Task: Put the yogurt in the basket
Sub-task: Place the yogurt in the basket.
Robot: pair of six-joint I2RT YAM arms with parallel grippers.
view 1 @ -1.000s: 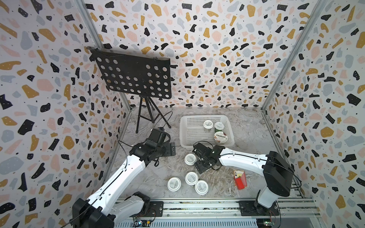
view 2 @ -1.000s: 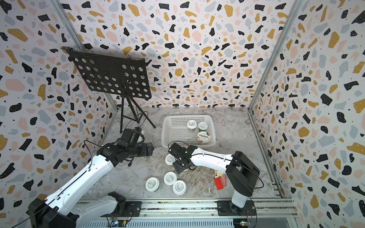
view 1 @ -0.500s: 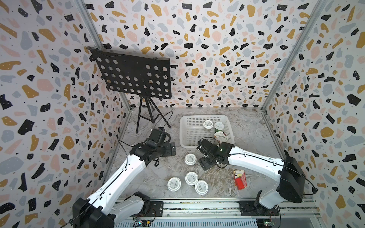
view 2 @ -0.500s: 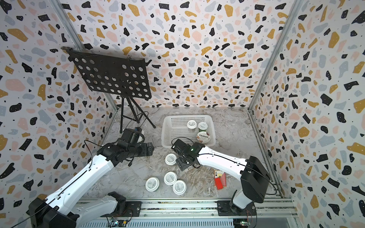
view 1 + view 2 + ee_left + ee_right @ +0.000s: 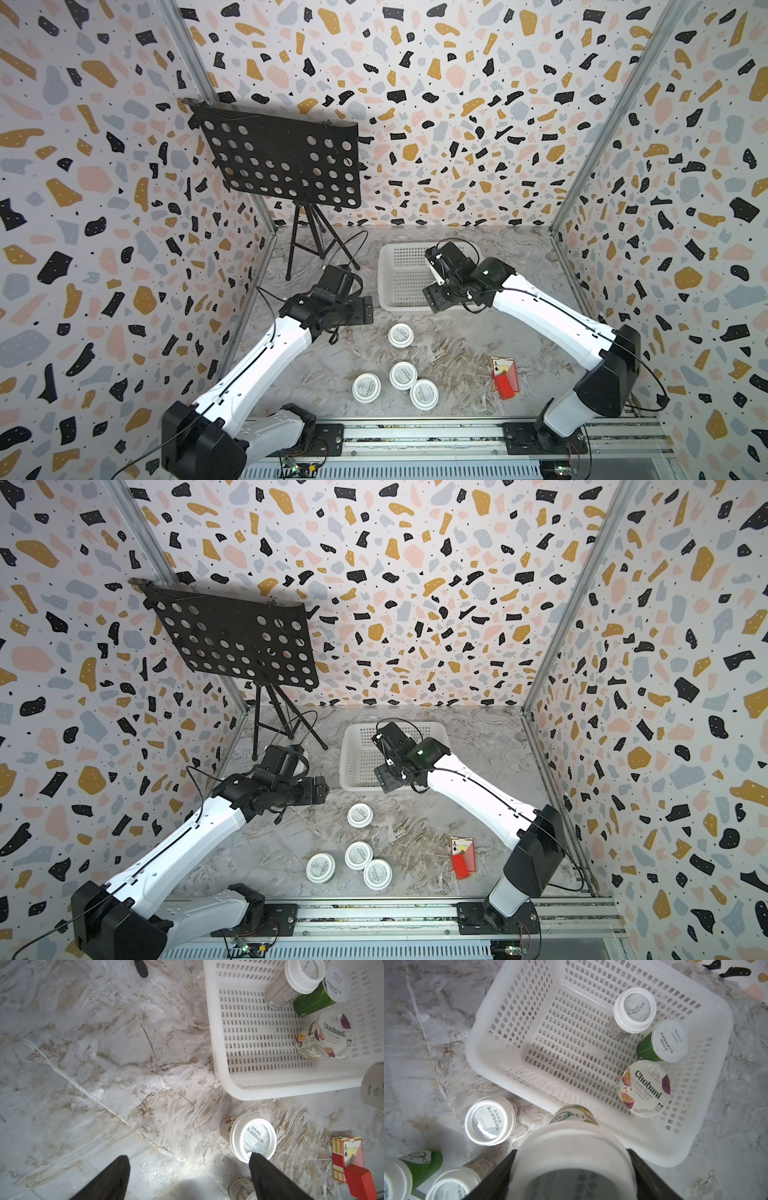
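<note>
My right gripper is shut on a white-lidded yogurt cup, held in the air over the near rim of the white basket. Inside the basket stand a white-lidded cup, a green-sided cup and the Chobani cup. In both top views the right gripper and its arm hide these. On the floor, one cup stands alone and three cups cluster nearer the front. My left gripper is open and holds nothing, hovering left of the lone cup.
A red playing-card box lies on the marble floor at the right, near the right arm. A black music stand on a tripod stands at the back left. Patterned walls close in three sides, and a metal rail runs along the front.
My right gripper has risen from the floor beside the lone cup and moved back to the basket's near edge, carrying its cup. The left arm has moved slightly right and back.
</note>
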